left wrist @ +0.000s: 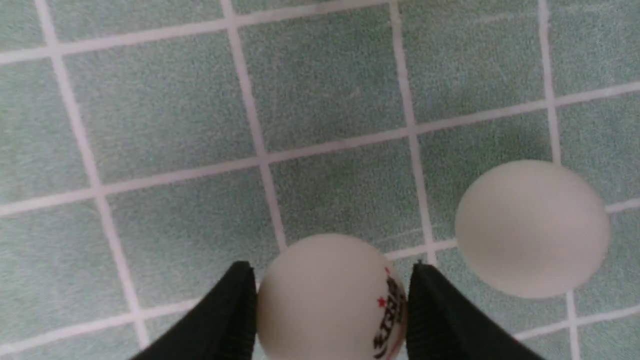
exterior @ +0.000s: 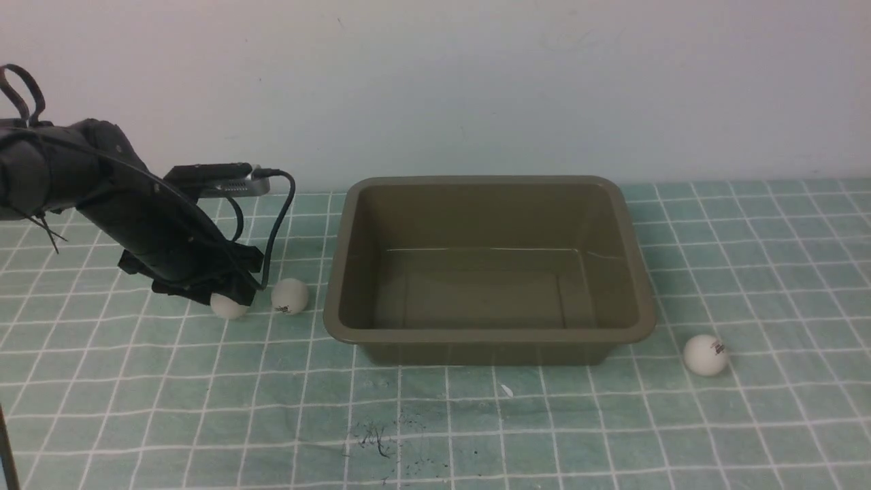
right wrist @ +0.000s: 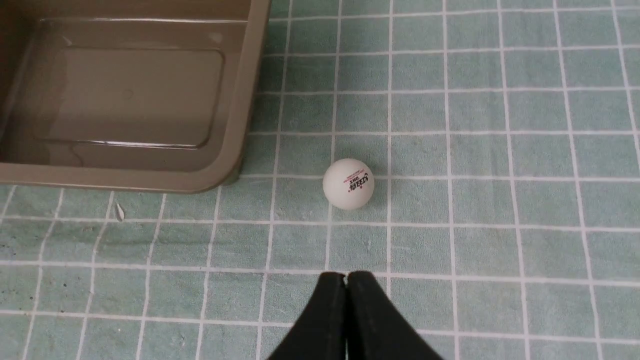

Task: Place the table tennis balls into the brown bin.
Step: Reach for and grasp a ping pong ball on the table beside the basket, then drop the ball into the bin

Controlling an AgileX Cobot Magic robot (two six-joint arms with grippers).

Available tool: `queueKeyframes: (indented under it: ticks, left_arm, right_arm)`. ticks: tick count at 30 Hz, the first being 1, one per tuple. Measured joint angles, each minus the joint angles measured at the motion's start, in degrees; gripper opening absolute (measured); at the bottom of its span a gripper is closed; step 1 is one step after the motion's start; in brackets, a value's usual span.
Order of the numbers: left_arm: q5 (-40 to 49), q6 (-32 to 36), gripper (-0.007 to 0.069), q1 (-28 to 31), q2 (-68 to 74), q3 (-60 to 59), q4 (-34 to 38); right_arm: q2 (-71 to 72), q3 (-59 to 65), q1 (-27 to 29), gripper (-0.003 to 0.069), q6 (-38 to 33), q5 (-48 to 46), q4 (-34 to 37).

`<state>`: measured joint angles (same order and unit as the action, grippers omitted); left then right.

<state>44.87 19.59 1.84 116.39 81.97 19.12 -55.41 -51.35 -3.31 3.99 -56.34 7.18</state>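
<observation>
The empty brown bin (exterior: 486,335) stands mid-table; its corner also shows in the right wrist view (right wrist: 250,100). Left of it, two table tennis balls lie on the green checked cloth. My left gripper (exterior: 228,296) is down over the outer ball (exterior: 228,307), its black fingers pressed against both sides of that ball (left wrist: 330,300), logo showing. The second ball (exterior: 289,296) (left wrist: 532,227) rests free beside it, nearer the bin. A third ball (exterior: 705,354) (right wrist: 348,183) lies right of the bin's front corner. My right gripper (right wrist: 346,275) hangs above the cloth short of it, shut and empty.
A pale wall runs close behind the bin. The left arm's cable (exterior: 279,218) loops near the bin's left wall. A small white scrap (exterior: 506,390) (right wrist: 119,211) and dark scribble marks (exterior: 374,435) lie on the cloth in front of the bin.
</observation>
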Motion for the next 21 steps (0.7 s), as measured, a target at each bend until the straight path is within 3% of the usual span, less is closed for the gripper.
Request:
queueKeyframes:
  ticks: [6,11,15,17,19,21]
  left_arm:
    - [6.8,0.5,0.0345,-1.8,-6.2,6.7,0.3]
    - [8.5,3.0,0.0345,-10.0,-8.3,9.7,5.7]
    - [7.5,3.2,0.0351,-17.5,-6.5,9.7,5.7]
    - [7.2,2.8,0.0380,-19.1,-5.8,9.7,5.5]
    - [7.2,1.6,0.0481,-20.9,-4.8,9.7,5.1]
    - [7.1,1.2,0.0533,-21.2,-4.6,9.7,5.0]
  right_arm:
    - [-10.1,0.0,0.0,0.0046,2.1,-0.1,-1.0]
    - [-21.8,-0.8,0.0,0.0205,2.1,5.5,-0.9]
    - [-32.1,-3.7,0.0,0.0434,2.1,10.1,0.3]
    - [-34.9,-4.9,0.0,0.0493,1.9,10.9,0.7]
    - [-39.5,-6.6,0.0,0.0570,0.2,11.8,2.2]
    - [-41.6,-7.2,0.0,0.0585,-0.8,12.2,3.2]
